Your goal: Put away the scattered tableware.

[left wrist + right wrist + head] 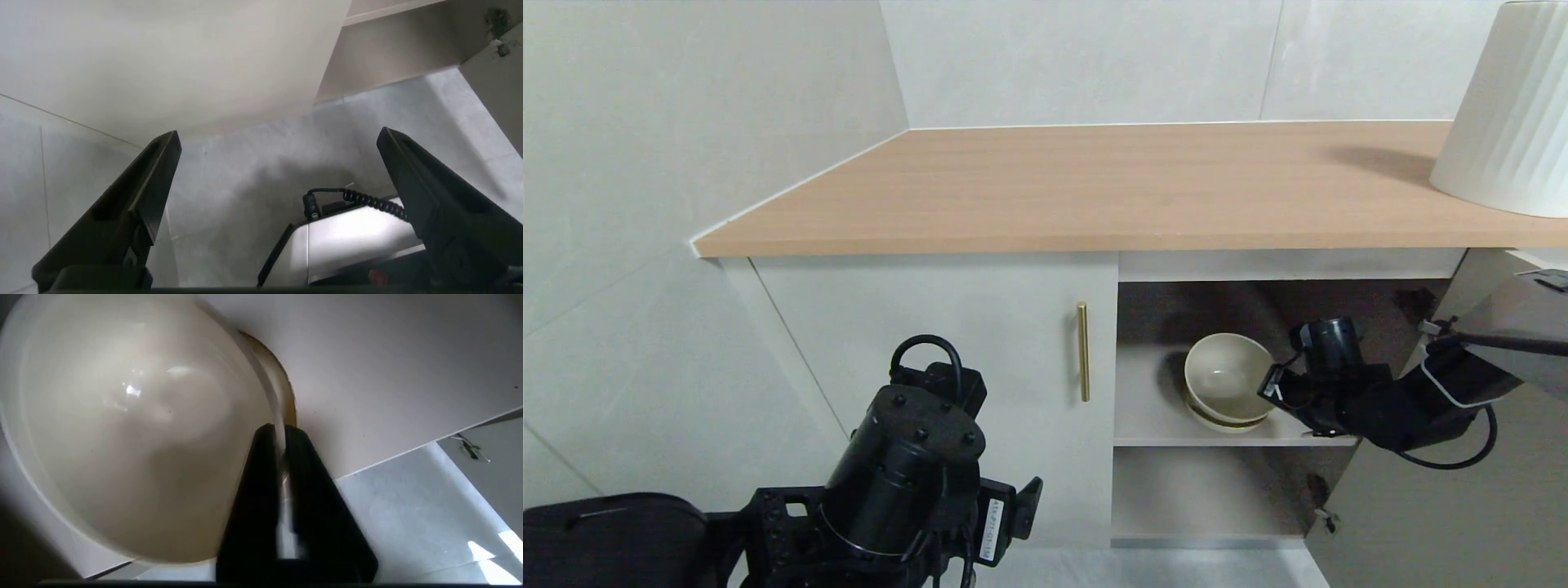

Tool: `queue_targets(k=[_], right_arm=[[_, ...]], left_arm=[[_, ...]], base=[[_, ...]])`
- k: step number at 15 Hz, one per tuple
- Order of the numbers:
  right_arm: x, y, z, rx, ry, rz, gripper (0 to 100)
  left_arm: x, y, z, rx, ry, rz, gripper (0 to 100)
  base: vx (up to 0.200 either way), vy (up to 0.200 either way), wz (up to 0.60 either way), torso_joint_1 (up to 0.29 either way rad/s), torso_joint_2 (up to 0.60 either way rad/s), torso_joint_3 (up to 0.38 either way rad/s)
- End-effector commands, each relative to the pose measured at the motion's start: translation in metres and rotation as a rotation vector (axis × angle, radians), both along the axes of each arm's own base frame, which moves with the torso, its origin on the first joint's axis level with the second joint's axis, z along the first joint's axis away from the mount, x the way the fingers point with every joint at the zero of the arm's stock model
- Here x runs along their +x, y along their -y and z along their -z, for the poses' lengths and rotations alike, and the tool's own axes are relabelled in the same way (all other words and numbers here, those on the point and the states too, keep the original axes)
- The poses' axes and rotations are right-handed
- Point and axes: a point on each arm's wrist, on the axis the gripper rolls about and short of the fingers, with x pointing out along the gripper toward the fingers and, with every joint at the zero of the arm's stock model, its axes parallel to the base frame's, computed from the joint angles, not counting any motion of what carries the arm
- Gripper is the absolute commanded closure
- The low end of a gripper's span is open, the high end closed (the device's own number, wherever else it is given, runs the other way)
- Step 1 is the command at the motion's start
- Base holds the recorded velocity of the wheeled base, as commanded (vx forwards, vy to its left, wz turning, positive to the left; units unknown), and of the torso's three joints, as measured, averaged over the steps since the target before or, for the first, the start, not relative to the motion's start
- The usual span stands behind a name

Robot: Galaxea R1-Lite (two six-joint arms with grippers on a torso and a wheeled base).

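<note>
A cream bowl point(1227, 377) rests tilted on top of another bowl point(1217, 420) on the upper shelf point(1156, 408) of the open cabinet. My right gripper point(1270, 385) is inside the cabinet, shut on the top bowl's rim. The right wrist view shows the bowl point(122, 425) from close up, with my fingers point(282, 498) pinching its rim, and the edge of the lower bowl point(274, 367) behind. My left gripper point(278, 204) hangs low in front of the shut left door, open, with nothing between its fingers point(122, 212).
The wooden countertop point(1094, 188) carries a white ribbed lampshade point(1507, 106) at the far right. The left cabinet door has a gold handle point(1083, 351). The right door point(1445, 490) stands swung open. A lower shelf point(1201, 490) lies beneath.
</note>
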Motion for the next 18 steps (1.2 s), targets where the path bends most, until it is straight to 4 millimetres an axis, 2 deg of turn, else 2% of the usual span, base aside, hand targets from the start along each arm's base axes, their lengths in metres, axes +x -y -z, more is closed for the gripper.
queue_targets(k=[1, 12, 14, 15, 16, 18], right_arm=[[0.0, 0.0, 0.0, 0.0, -0.001, 0.0, 0], [-0.007, -0.001, -0.011, 0.006, 0.012, -0.014, 0], [-0.02, -0.005, -0.027, 0.023, 0.025, -0.061, 0], [-0.037, -0.011, -0.044, 0.033, 0.024, -0.137, 0], [-0.048, -0.015, -0.052, 0.031, 0.018, -0.186, 0], [-0.087, -0.027, -0.082, 0.012, -0.004, -0.355, 0]], left_arm=[[0.0, 0.0, 0.001, 0.003, -0.002, 0.0, 0], [0.0, 0.0, 0.001, 0.003, -0.002, 0.0, 0], [0.0, 0.0, 0.0, -0.001, 0.001, 0.0, 0], [0.0, 0.0, -0.001, -0.003, 0.004, 0.001, 0], [-0.001, -0.001, -0.002, -0.005, 0.006, 0.001, 0], [-0.002, -0.003, -0.006, -0.013, 0.016, 0.003, 0]], base=[[0.0, 0.0, 0.0, 0.0, 0.0, 0.0], [0.0, 0.0, 0.0, 0.0, 0.0, 0.0], [0.0, 0.0, 0.0, 0.0, 0.0, 0.0], [0.0, 0.0, 0.0, 0.0, 0.0, 0.0], [0.0, 0.0, 0.0, 0.0, 0.0, 0.0], [0.0, 0.0, 0.0, 0.0, 0.0, 0.0]])
